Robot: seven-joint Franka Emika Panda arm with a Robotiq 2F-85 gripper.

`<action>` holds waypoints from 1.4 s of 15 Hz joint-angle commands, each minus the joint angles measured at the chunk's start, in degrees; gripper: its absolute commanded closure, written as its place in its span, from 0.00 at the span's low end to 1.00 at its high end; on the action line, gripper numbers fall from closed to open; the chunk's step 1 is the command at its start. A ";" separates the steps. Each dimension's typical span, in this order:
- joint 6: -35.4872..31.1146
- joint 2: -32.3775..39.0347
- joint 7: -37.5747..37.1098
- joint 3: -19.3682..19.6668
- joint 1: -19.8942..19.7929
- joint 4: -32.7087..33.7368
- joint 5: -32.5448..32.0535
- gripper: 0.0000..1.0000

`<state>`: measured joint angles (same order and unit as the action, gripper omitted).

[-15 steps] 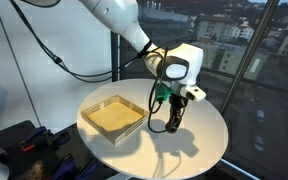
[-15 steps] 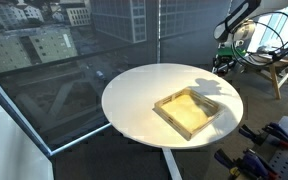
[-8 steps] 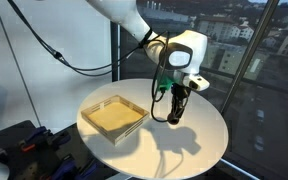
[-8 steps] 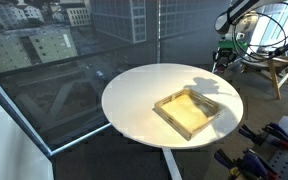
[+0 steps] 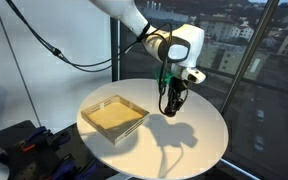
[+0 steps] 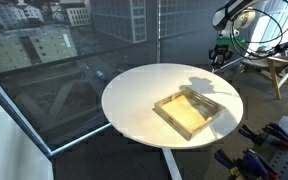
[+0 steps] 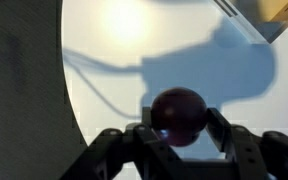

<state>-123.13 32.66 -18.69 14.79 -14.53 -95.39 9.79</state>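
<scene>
My gripper (image 7: 179, 125) is shut on a dark red ball (image 7: 178, 112), which sits between the two black fingers in the wrist view. In an exterior view the gripper (image 5: 170, 105) hangs above the round white table (image 5: 199, 135), to the right of a shallow wooden tray (image 5: 112, 117). In the other exterior view the gripper (image 6: 217, 60) is small at the table's far edge, beyond the tray (image 6: 189, 112). The ball is too small to make out in the exterior views.
The table (image 6: 134, 95) stands by large windows over a city. A corner of the tray (image 7: 274, 15) shows at the top right of the wrist view. Black cables (image 5: 54, 55) trail from the arm. Dark equipment (image 5: 24, 145) stands by the table.
The gripper has risen higher above the table with the ball in it and shifted slightly toward the window. The tray has not moved.
</scene>
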 commanded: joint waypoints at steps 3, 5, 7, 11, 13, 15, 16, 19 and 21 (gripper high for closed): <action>0.95 -1.59 5.64 -2.36 -0.61 -0.03 -0.20 0.67; 0.56 -1.90 7.48 -2.95 -0.44 -0.34 -0.38 0.67; 0.07 -2.42 9.31 -3.53 -0.19 -0.86 -0.61 0.67; -1.15 -3.97 12.94 -4.61 0.43 -2.29 -1.13 0.67; -2.01 -4.65 14.27 -5.05 0.78 -3.00 -1.40 0.67; -3.05 -5.46 15.29 -5.33 1.38 -3.97 -1.71 0.67; -3.43 -5.79 15.69 -5.45 1.62 -4.34 -1.83 0.67; -5.18 -7.25 16.85 -5.86 2.43 -6.31 -2.50 0.67; -6.27 -8.34 17.43 -6.13 2.97 -7.82 -2.87 0.67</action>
<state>-127.55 27.79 -2.88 9.29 -11.88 -99.32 8.28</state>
